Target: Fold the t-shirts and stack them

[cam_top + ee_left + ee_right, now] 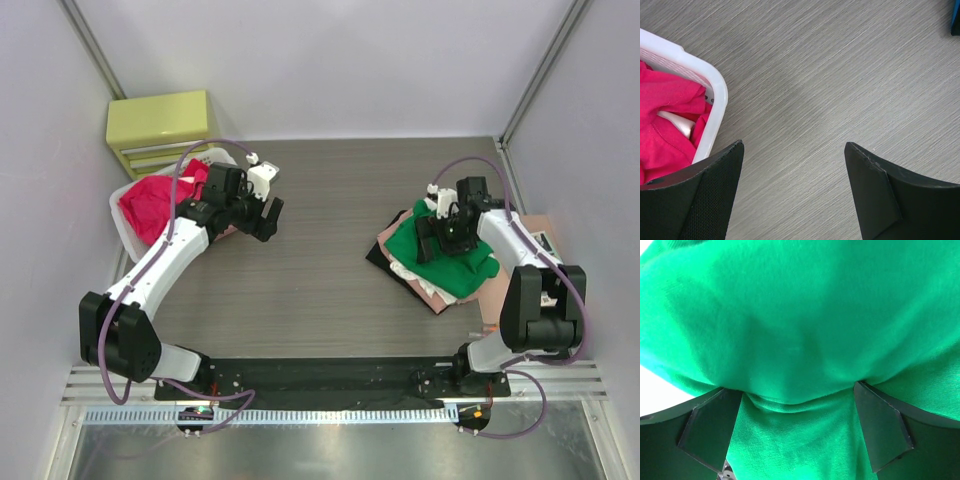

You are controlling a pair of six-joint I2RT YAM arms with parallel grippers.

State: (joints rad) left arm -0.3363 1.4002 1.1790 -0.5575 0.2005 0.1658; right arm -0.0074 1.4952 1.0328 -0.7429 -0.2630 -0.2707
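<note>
The bright green cloth t-shirt [455,268] sits, seemingly unfinished, atop the right-hand pile [425,288] under the spread right pincer [797,432], while magenta shirts [665,115] wait in the white plastic basket [716,92] by the spread, empty left pincer [795,195].

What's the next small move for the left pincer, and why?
Probably move the left pincer over the basket and down to the red shirt: it hangs open above the table beside the rim, and the green shirt already lies on the pile.
</note>
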